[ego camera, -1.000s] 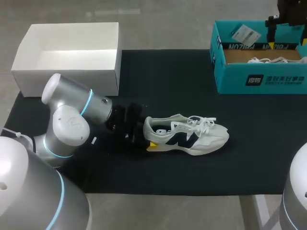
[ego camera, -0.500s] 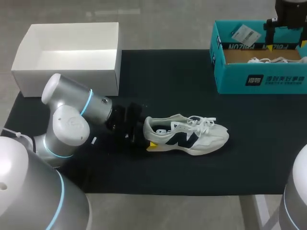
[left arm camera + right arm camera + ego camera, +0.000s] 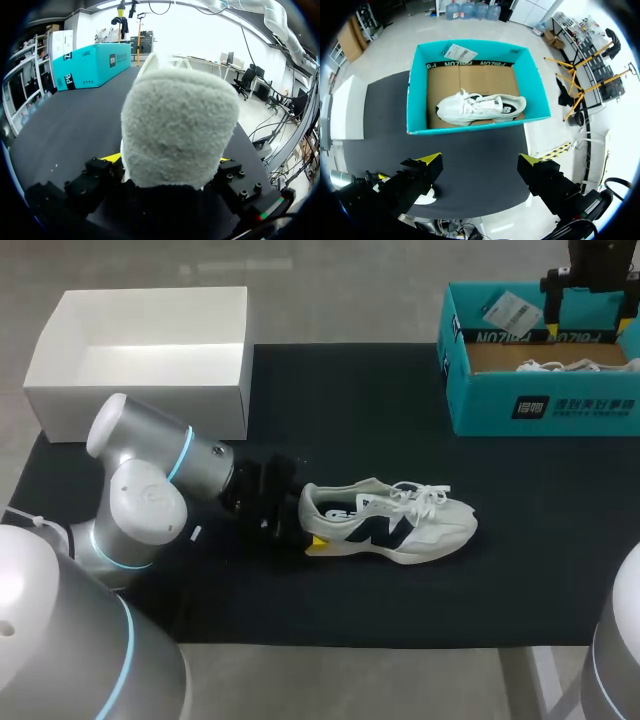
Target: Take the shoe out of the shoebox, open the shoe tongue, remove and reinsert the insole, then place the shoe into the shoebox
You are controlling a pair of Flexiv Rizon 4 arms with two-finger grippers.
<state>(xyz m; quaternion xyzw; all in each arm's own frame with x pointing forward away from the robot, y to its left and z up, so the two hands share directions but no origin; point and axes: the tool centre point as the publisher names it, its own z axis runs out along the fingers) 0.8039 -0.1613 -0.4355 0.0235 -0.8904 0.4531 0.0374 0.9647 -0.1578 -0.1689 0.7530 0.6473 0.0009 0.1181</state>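
A white sneaker [image 3: 392, 523] with a dark side logo lies on its sole in the middle of the black mat, toe to the right. My left gripper [image 3: 306, 522] is at its heel. In the left wrist view the grey fuzzy heel [image 3: 180, 130] fills the gap of the left gripper [image 3: 170, 159], both yellow tips pressing its sides. The teal shoebox [image 3: 540, 405] stands at the far right with a second white shoe [image 3: 480, 107] lying in it. My right gripper [image 3: 588, 328] hangs high above the box, and in its wrist view the right gripper [image 3: 480, 160] is open and empty.
A white box lid [image 3: 150, 350] sits upturned at the back left, half off the black mat [image 3: 360, 400]. A paper tag [image 3: 508, 310] lies on the teal box's far corner.
My right gripper has drifted a little left and farther back above the teal box. The left arm and the sneaker have kept still.
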